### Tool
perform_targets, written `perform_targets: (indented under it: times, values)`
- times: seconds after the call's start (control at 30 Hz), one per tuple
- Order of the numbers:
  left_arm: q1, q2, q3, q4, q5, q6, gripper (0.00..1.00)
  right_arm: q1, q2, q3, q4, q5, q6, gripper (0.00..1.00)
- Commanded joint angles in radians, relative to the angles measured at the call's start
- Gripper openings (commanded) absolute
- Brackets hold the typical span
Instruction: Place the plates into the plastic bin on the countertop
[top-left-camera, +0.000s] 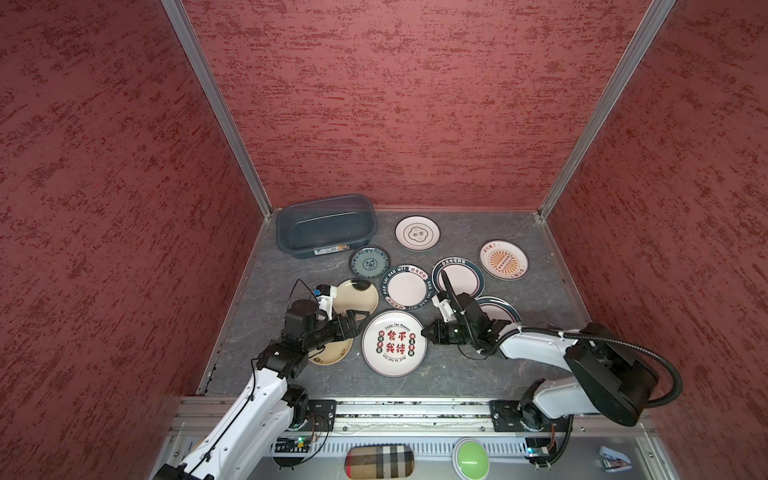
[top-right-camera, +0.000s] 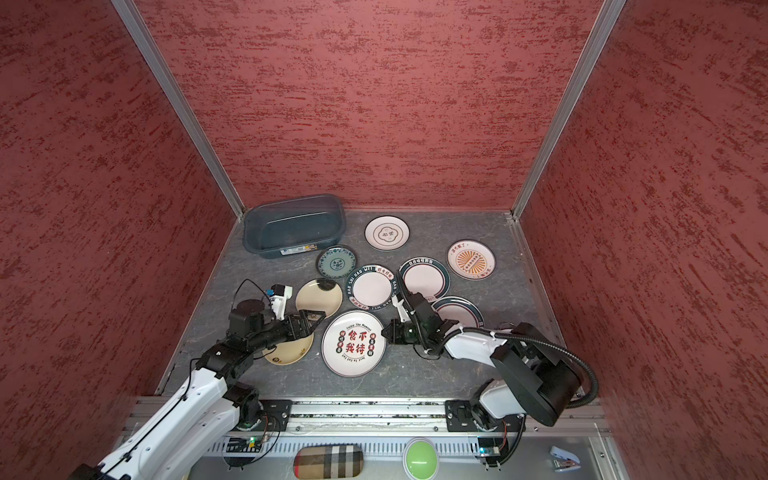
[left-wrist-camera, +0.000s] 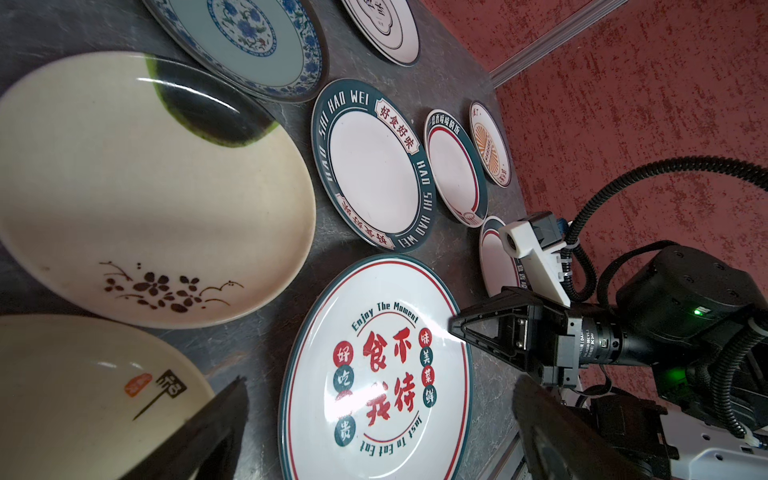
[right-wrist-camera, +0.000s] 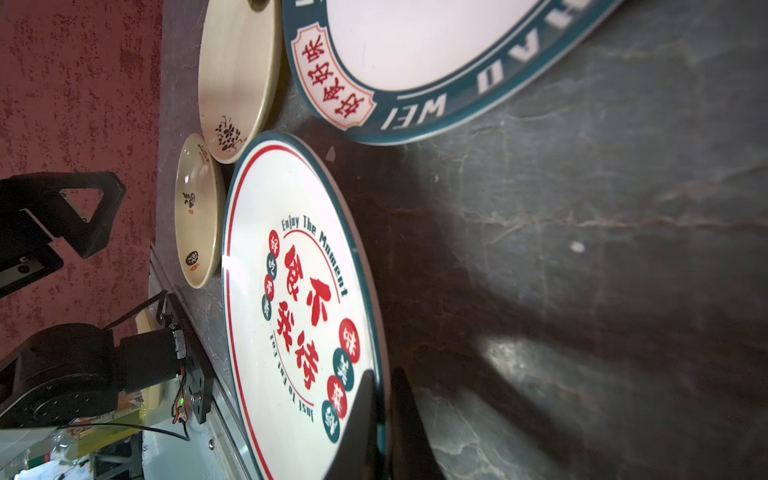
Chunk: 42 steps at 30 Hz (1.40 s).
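Note:
A large white plate with red characters (top-left-camera: 394, 343) (top-right-camera: 354, 343) (right-wrist-camera: 291, 299) lies on the countertop (top-left-camera: 457, 374) at front centre. My right gripper (top-left-camera: 424, 332) (top-right-camera: 384, 332) (right-wrist-camera: 382, 399) is shut on its right rim. My left gripper (top-left-camera: 357, 320) (top-right-camera: 313, 318) (left-wrist-camera: 379, 384) is open just off the plate's left rim, holding nothing. Two cream plates (top-left-camera: 356, 296) (top-left-camera: 332, 353) lie by the left arm, one partly under it. The plastic bin (top-left-camera: 307, 251) (top-right-camera: 274, 251) stands at the back left with no plates in it.
Several more plates lie behind: teal-patterned (top-left-camera: 369, 262), "HAO WEI" (top-left-camera: 406, 287), teal-rimmed (top-left-camera: 458, 277), another half under the right arm (top-left-camera: 498, 309), orange sunburst (top-left-camera: 503, 259), white (top-left-camera: 417, 232). Red walls close three sides. A metal rail (top-left-camera: 395, 415) runs along the front.

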Motion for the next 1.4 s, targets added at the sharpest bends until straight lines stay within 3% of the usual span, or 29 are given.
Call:
perform_targets:
  times: [0.0,0.27,0.47,0.67,0.97,1.37]
  values:
    - [-0.003,-0.006,-0.010,0.035,0.019,0.001,1.00,0.004,-0.029,-0.007,-0.056,0.100,-0.008,0.00]
    - [-0.007,-0.001,0.019,0.029,0.043,0.027,0.99,0.004,-0.184,-0.003,-0.120,0.161,-0.049,0.00]
    - [-0.018,0.008,0.030,0.066,0.047,0.015,0.99,0.002,-0.324,0.007,-0.129,0.227,0.005,0.00]
    - [-0.048,0.042,0.028,0.140,0.052,0.012,0.99,-0.023,-0.368,0.029,-0.097,0.288,0.036,0.00]
    - [-0.114,0.168,0.013,0.351,0.017,-0.028,1.00,-0.111,-0.336,0.014,0.074,0.251,0.064,0.00]
    - [-0.143,0.476,0.122,0.593,0.034,-0.019,0.99,-0.182,-0.366,-0.013,0.146,0.116,0.137,0.00]
